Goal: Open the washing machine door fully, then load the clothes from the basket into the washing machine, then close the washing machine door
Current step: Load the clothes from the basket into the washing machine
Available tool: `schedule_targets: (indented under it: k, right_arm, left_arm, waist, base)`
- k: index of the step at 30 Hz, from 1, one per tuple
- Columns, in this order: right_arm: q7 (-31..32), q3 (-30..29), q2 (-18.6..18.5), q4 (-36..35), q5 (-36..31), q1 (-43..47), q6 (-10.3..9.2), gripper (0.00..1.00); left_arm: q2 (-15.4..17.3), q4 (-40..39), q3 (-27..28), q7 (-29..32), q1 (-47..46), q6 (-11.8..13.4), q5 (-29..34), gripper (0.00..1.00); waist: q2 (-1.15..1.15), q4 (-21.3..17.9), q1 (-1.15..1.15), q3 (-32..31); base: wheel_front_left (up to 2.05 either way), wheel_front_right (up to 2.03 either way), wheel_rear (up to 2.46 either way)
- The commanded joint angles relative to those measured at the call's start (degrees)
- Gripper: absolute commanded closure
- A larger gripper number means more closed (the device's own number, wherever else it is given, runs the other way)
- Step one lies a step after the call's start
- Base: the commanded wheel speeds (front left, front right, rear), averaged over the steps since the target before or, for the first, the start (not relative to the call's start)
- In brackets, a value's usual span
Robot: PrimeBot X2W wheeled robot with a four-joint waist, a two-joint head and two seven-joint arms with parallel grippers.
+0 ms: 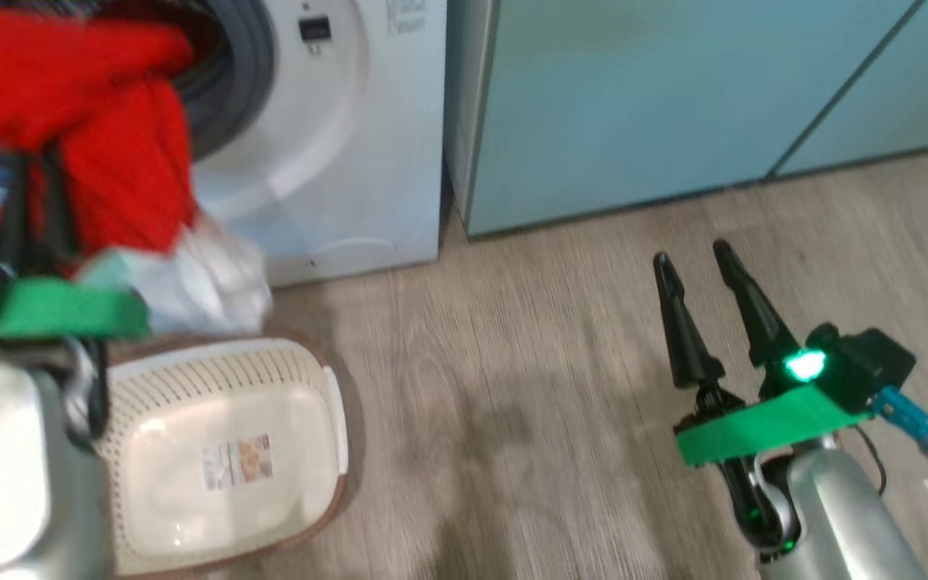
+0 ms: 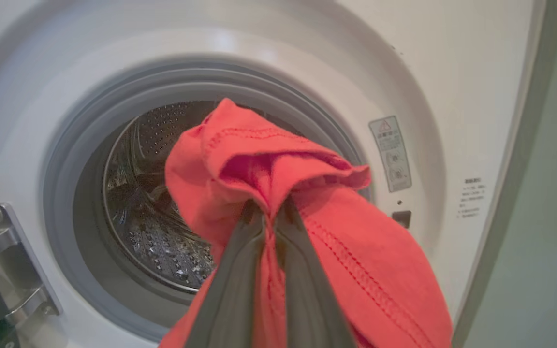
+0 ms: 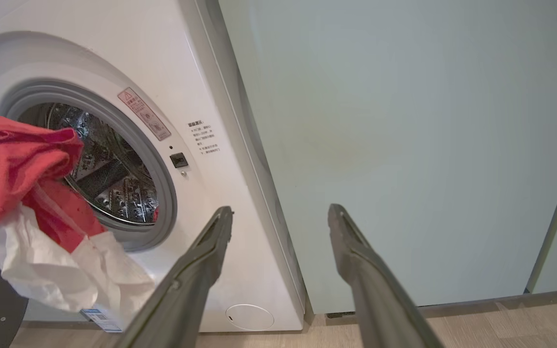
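Note:
My left gripper (image 2: 269, 212) is shut on the red fabric of the clothes (image 2: 307, 193), held up right in front of the washing machine's (image 2: 452, 72) open mouth, with the steel drum (image 2: 148, 203) behind it. In the head view the red bundle (image 1: 109, 121) hangs from my left gripper (image 1: 41, 173), and a white piece (image 1: 206, 282) dangles below it above the basket (image 1: 214, 370). The basket's inside shows just a label sticker. The door's metal hinge (image 2: 7, 270) is at the opening's left. My right gripper (image 1: 691, 256) stands open over the floor, holding nothing.
Pale teal cabinets (image 1: 633, 105) stand directly right of the washer. The wooden floor (image 1: 512, 403) stretches between the basket and my right arm. A small round white flap (image 3: 249, 316) sits low on the washer's front.

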Motion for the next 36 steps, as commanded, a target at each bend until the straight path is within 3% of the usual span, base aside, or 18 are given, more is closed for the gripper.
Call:
schedule_targets:
  k: [1,8,12,20,28,31,36]
  right_arm:
    - [-0.37,1.45,-0.11,-2.32,0.15,-2.62,0.00,0.00]
    - [-0.37,2.00,-0.11,-3.46,1.31,-5.44,0.00,0.00]
    - [-0.37,2.33,-0.11,-4.33,2.92,-7.15,0.00,0.00]
    - [-0.37,2.87,-0.11,-5.17,5.34,-9.02,0.00,0.00]
    - [-0.37,4.67,-0.11,-5.50,7.49,-10.55,0.00,0.00]
    - [-0.37,5.69,-0.11,-5.67,8.35,-11.02,0.00,0.00]
    - [-0.37,6.91,-0.11,-5.70,9.48,-11.60,0.00,0.00]
  left_arm:
    - [2.03,-1.76,2.30,-0.73,-3.28,-0.37,-0.11,1.00]
    - [6.46,3.65,6.32,-0.73,-19.29,-0.53,-0.34,1.00]
    - [10.34,10.67,8.11,-0.73,-29.09,-1.00,-0.37,1.00]
    - [16.94,21.02,7.01,-0.73,-43.54,-3.22,0.71,1.00]
    - [22.37,28.51,1.97,-0.73,-57.59,-4.78,4.09,1.00]
    - [23.65,28.16,-0.02,-0.73,-62.59,-4.97,5.36,1.00]
    - [24.49,23.36,-0.11,-0.73,-67.03,-2.04,5.70,1.00]
  waist:
    - [0.00,-1.05,0.00,3.68]
    - [0.00,-3.05,0.00,12.67]
    - [0.00,-4.83,0.00,18.54]
    - [0.00,-6.92,0.00,26.38]
    - [0.00,-8.50,0.00,31.72]
    - [0.00,-9.33,0.00,33.11]
    - [0.00,-10.38,0.00,34.51]
  base:
    - [0.00,0.00,0.00]
    - [0.00,0.00,0.00]
    - [0.00,0.00,0.00]
    - [0.00,0.00,0.00]
    - [0.00,0.00,0.00]
    - [0.00,0.00,0.00]
    - [0.00,0.00,0.00]
